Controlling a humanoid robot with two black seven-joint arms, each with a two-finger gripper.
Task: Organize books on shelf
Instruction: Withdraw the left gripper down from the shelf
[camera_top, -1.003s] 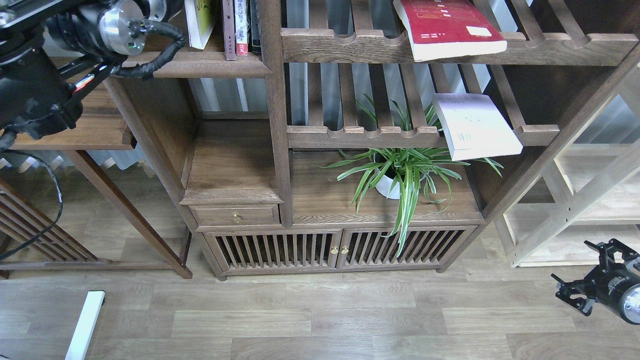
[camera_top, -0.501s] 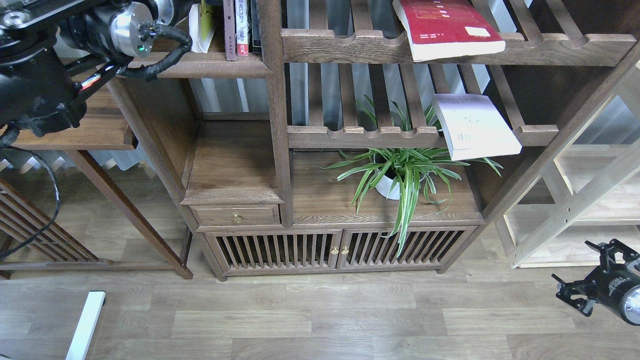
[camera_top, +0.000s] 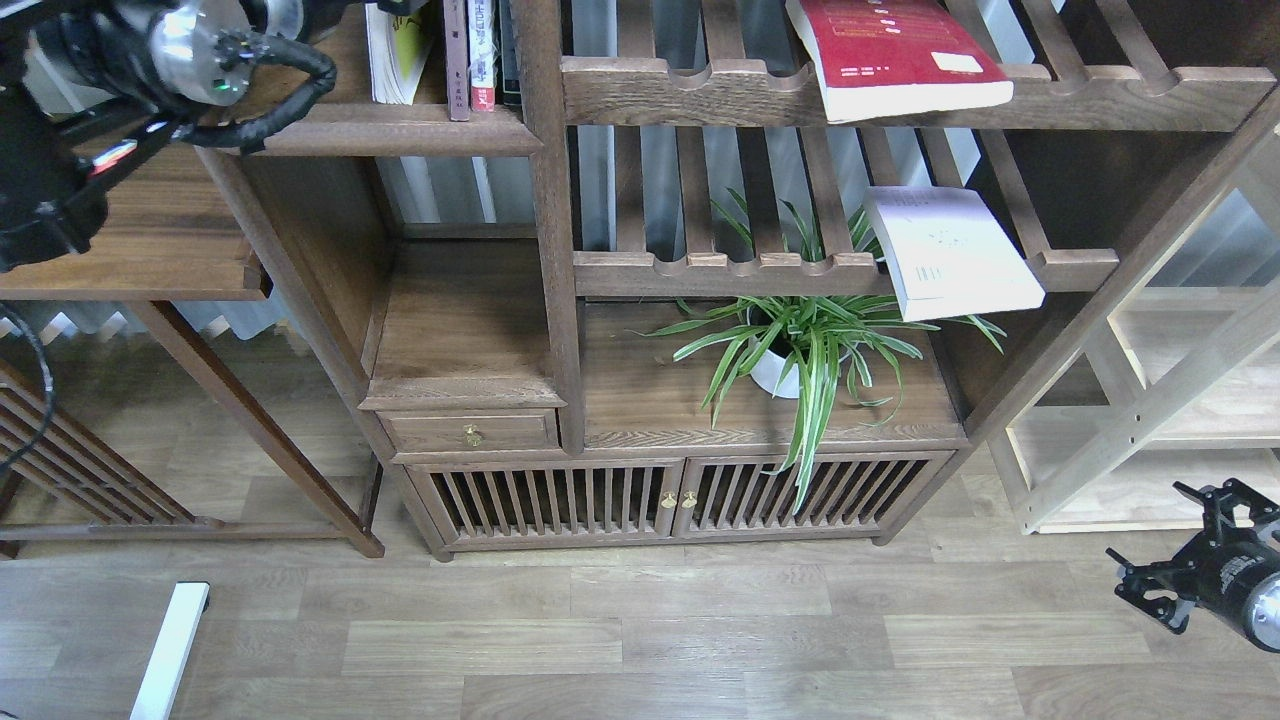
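The dark-brown shelf (camera_top: 400, 130) at upper left holds the yellow-green book (camera_top: 395, 50) upright beside thin volumes. The red book (camera_top: 890, 55) and lavender-white book (camera_top: 945, 250) lie on slatted racks, likely still to move. The left tool's fingers are out of view; the right tool (camera_top: 1165, 570) hangs wide and empty.

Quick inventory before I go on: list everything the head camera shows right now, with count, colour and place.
Yellow-green book: 1, upright on the solid shelf, top left.
Thin upright books: about 3, maroon, red-white, dark; right of it.
Red book: 1, flat on the upper slatted rack, overhanging its front.
Lavender-white book: 1, flat on the lower slatted rack, overhanging.
Spider plant: 1, green, white pot, on the cabinet top.
Drawer: 1, brown, brass knob.
Slatted doors: 2, bottom.
Pale shelving unit: 1, right.
Left arm: black, top left; fingers out of frame.
Right gripper: black, bottom right, open.
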